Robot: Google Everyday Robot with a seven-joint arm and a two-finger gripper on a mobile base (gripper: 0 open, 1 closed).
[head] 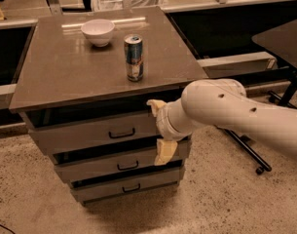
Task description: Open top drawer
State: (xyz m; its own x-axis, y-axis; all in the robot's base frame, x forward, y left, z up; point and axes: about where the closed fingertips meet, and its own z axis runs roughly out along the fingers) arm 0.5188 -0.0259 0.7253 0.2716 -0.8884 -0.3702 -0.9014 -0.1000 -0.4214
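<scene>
1. The table [65,77] is a grey-brown cabinet. Its flat top lies directly above the top drawer and overhangs it.
2. My robot's white arm [245,116] reaches in from the right of the top drawer and ends in front of that drawer's right end.
3. The top drawer [80,138] sits just under the tabletop. Its front looks closed, or nearly so, and I judge that it has not been pulled out.
4. The middle drawer [89,168] and bottom drawer [104,191] are stacked below the top drawer. Both appear closed.
5. The hand [157,130] hangs in front of the top drawer's right end. Its two pale fingers are spread wide, one up and one down, and it grips nothing.
6. A white bowl [98,31] stands on the tabletop, above and well behind the top drawer.
7. A drink can [134,57] stands upright on the tabletop, nearer the top drawer than the bowl is.
8. The small black handle [121,133] is at the centre of the top drawer, just left of the hand and untouched. By my reckoning, reaching, gripping and pulling all remain.
</scene>
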